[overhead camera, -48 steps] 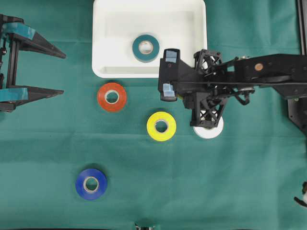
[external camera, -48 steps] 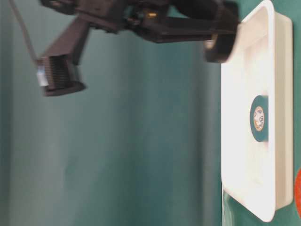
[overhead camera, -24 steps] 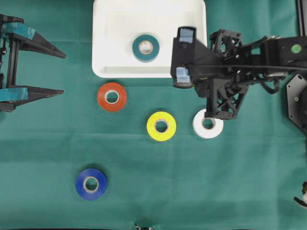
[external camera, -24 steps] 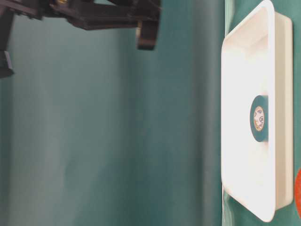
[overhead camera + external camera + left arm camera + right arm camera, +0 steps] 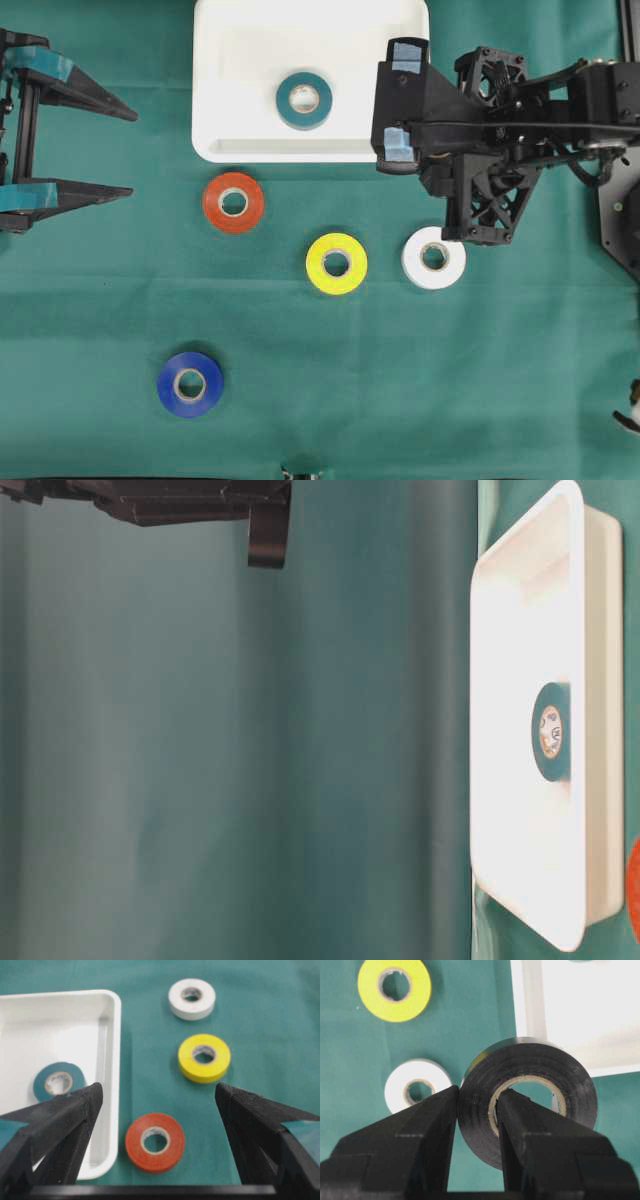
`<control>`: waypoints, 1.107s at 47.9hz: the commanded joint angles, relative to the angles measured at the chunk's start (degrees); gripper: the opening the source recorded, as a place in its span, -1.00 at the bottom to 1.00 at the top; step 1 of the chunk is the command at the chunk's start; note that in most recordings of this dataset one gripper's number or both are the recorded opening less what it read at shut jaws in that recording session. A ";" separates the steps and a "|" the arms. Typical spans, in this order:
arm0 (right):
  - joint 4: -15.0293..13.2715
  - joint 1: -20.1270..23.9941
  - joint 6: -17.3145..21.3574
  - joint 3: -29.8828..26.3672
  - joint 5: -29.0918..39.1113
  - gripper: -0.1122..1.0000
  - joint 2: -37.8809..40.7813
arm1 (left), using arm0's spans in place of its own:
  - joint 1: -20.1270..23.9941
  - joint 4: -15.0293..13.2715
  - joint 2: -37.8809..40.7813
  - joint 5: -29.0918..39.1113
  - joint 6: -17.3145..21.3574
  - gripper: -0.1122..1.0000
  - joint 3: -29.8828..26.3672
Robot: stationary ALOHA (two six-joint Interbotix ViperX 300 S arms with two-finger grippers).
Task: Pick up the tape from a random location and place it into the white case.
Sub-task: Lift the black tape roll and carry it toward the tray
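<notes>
Here, right fingers (image 5: 477,1125) pinching black tape roll (image 5: 530,1095) — one inside its core, left fingers (image 5: 157,1110) spread wide, empty.

A robot lab bench is showing here: a plain green cloth (image 5: 480,380) is covering the whole worktop, two black arms are reaching in from opposite sides, and colour-coded tape rolls (image 5: 336,263) are lying spaced out beside a white case (image 5: 210,90) like test props.
</notes>
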 commanded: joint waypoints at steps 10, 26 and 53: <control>-0.09 0.09 0.09 -1.49 0.00 -0.33 -1.23 | -0.09 -0.09 0.00 -0.18 0.00 0.98 -1.76; -0.70 0.18 0.00 -1.49 0.00 -0.33 -1.23 | -0.09 -0.09 0.00 -0.18 0.00 0.98 -1.76; -4.13 -8.00 -2.11 -1.05 0.00 -0.33 -1.23 | -0.09 -0.09 0.00 -0.18 0.00 0.98 -1.76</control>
